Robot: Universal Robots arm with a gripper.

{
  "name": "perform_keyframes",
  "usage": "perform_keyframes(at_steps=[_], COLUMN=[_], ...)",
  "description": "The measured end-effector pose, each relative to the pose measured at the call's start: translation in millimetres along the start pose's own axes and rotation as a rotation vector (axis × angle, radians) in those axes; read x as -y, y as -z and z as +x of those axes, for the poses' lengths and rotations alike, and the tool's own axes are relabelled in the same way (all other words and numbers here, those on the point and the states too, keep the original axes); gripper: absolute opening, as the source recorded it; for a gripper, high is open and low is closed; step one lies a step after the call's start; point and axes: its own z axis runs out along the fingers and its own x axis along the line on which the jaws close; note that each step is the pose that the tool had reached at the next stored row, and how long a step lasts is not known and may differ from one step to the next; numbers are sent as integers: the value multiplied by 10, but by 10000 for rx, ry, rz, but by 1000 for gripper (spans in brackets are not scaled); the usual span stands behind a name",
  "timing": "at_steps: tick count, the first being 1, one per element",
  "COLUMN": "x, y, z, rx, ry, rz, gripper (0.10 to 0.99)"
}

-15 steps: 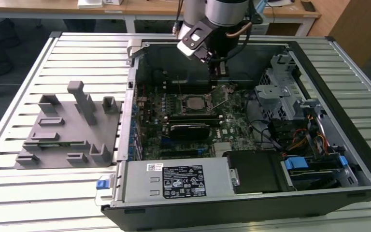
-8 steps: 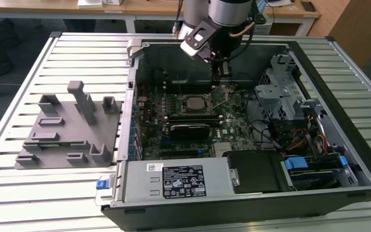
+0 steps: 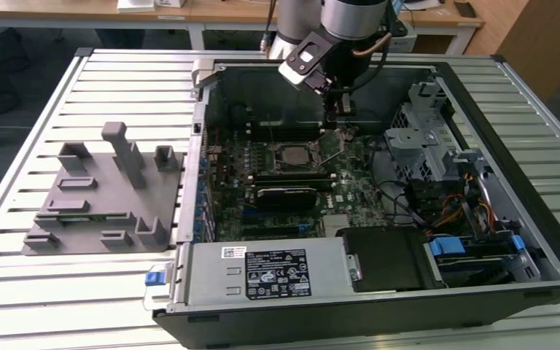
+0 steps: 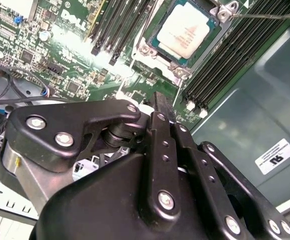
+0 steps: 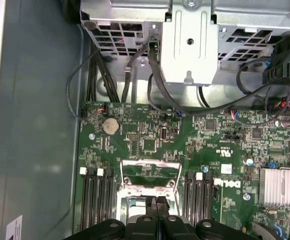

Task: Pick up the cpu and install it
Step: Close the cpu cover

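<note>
1. The cpu (image 4: 185, 30) lies seated in the motherboard socket (image 4: 150, 47) inside the open computer case (image 3: 358, 321).
2. The fingers (image 4: 163, 125) are pressed together, holding nothing, near it.
3. The slatted counter (image 3: 114, 80) carries a grey fixture (image 3: 95, 197); wooden desks (image 3: 231, 9) stand behind.

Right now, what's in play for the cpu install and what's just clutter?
Job: silvery-white square cpu in its metal socket frame; black gripper, jaws shut.
Idle: grey plastic fixture blocks; finned silver heat sink; round coin battery.

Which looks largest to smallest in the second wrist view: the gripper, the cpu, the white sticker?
1. gripper, though nearness to the camera inflates it
2. cpu
3. white sticker
</note>
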Motion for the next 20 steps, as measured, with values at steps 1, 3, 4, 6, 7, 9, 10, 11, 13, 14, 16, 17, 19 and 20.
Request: perform_keyframes(at_steps=[1,3,4,6,7,9,10,11,13,14,16,17,19,20], x=[-10,-29,-38,-55,-63,-78,-86,-93,-109,-116,-133,-140,-158,-167], y=[0,-1,-1,-2,-2,-3,-2,-3,-3,-4,-4,-4,-5,-5], z=[0,-1,-1,-2,-2,-3,-4,-4,-4,-5,-5,-6,-6,-7], rx=[0,1,1,0,0,-1,0,0,0,0,0,0,0,0], ry=[1,1,1,1,1,0,1,1,0,0,1,1,1,1], rz=[0,1,1,1,1,1,2,2,2,2,3,3,3,4], gripper=[106,106,106,106,106,106,106,106,106,106,106,106,106,106])
